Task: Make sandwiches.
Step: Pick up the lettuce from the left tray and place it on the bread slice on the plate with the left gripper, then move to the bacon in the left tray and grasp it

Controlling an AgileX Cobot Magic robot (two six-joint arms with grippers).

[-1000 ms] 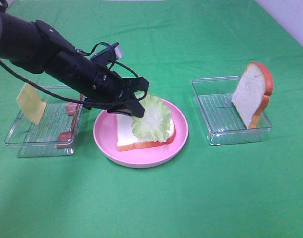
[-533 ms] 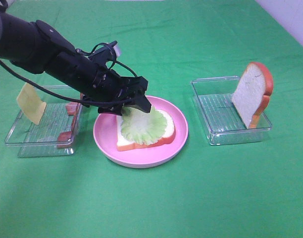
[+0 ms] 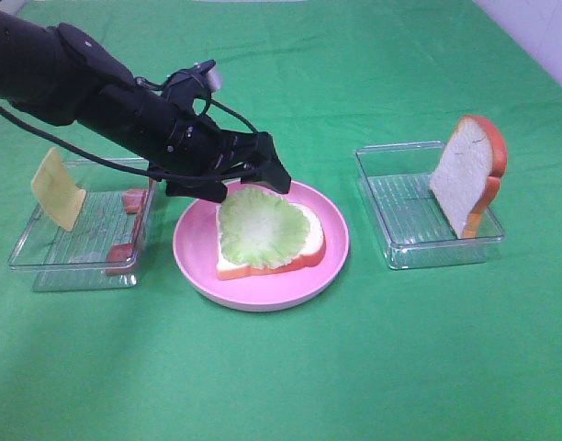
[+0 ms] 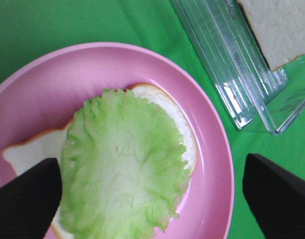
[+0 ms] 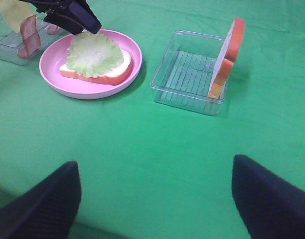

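Sandwich, so far one bread slice under a lettuce leaf, lies flat on the pink plate in the middle of the green cloth. The left gripper hovers just above the plate's far left edge with its jaws spread wide and empty, clear of the leaf. At the left, the left tray of clear plastic holds a yellow cheese square leaning upright at its left wall and bacon strips along its right side. At the right, the right tray holds a second bread slice standing on edge against its right wall. Only the right wrist view shows the right gripper, its fingers wide apart and empty over bare cloth on the near side. The left wrist view shows the leaf's ruffled edge up close.
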